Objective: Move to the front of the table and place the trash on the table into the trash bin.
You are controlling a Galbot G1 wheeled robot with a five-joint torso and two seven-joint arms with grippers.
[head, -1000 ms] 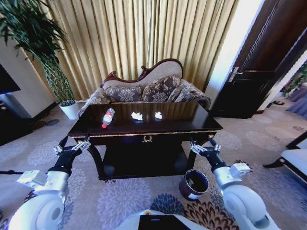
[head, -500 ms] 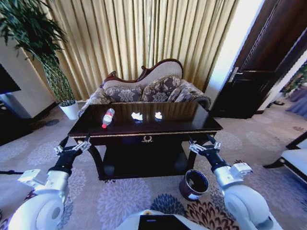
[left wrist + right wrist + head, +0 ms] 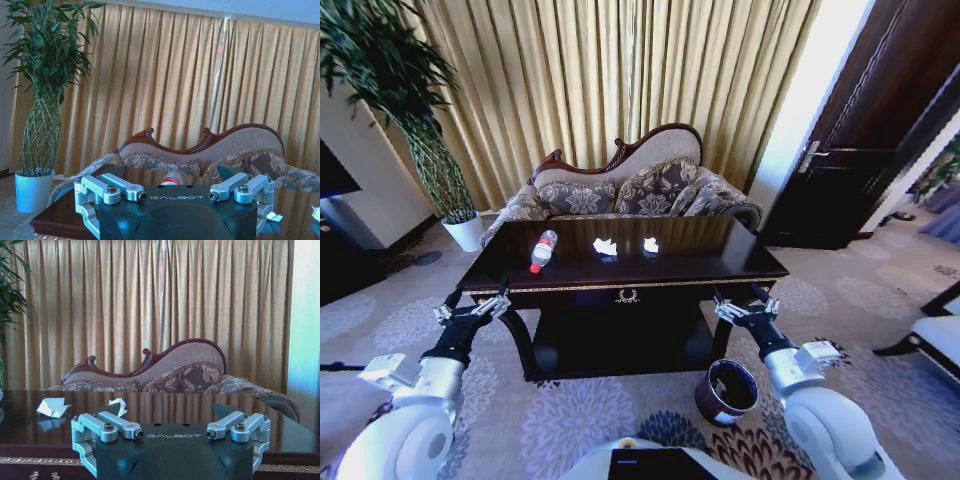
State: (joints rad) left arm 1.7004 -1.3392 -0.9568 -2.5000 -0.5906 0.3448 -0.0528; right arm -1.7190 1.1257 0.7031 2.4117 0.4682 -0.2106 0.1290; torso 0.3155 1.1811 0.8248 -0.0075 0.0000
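The dark glossy table [image 3: 720, 268] with gold trim stands straight ahead. On its top lie a clear bottle [image 3: 543, 250] with a red cap and two crumpled white paper wads [image 3: 605, 246] [image 3: 650, 244]. The dark round trash bin [image 3: 727, 391] sits on the carpet by the table's front right leg. My left gripper [image 3: 472, 308] hovers open before the table's left front corner, and my right gripper [image 3: 745, 305] hovers open before the right front corner, above the bin. The right wrist view shows the right gripper [image 3: 172, 430] and both wads [image 3: 54, 407] [image 3: 119, 406]. In the left wrist view, the bottle [image 3: 171, 179] lies beyond the left gripper [image 3: 175, 192].
A patterned sofa [image 3: 620, 190] stands behind the table before gold curtains. A plant in a white pot [image 3: 467, 228] is at the back left, a dark door [image 3: 860, 150] at the right, and a chair [image 3: 940, 335] at the right edge. Patterned carpet surrounds the table.
The whole head view has shifted slightly, with the table and bin a little nearer: the camera has moved. Both grippers stay open in the same pose.
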